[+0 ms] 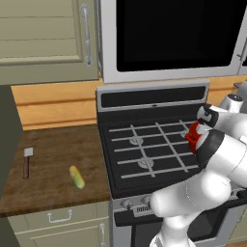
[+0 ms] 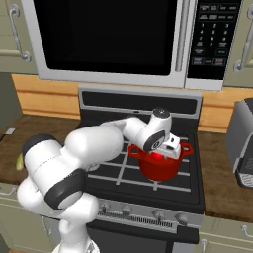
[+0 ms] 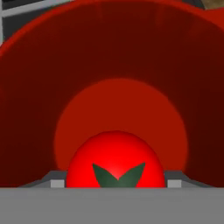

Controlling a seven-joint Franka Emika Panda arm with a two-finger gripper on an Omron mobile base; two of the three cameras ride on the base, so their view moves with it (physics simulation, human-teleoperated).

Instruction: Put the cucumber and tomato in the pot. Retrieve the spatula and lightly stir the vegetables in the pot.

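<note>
Your gripper (image 3: 114, 183) sits low in the hand view, pointed straight down into the pot (image 3: 39, 109), and the tomato (image 3: 115, 159) is right between the two fingertips (image 3: 56, 183) at bottom centre. Green stem leaves face the camera. The fingers stand either side of the tomato, hugging it; I read that as grasping the tomato, though actual contact at the pads is hidden by the fruit. Whether the tomato rests on the pot floor or hangs above it, you cannot tell from here.

In the right base view the pot (image 2: 160, 168) is centre frame on the stove (image 2: 195, 195), with the hand (image 2: 170, 146) down over its opening and the white arm (image 2: 99, 143) sweeping in from the lower left. A red patch inside the rim below the hand may be the tomato; too small to be sure.

In the left base view only a sliver of the pot (image 1: 194, 135) shows at the right edge, behind the arm (image 1: 212, 164).

The cucumber (image 1: 76, 177) lies on the wooden counter (image 1: 53, 193) in the lower left of that view, well apart from the pot. The spatula (image 1: 26, 161) lies further left on the same counter, grey blade toward the top of the frame, handle toward the bottom, near the cucumber but not touching it. The microwave (image 2: 108, 39) fills the top of the right base view above the stove.
</note>
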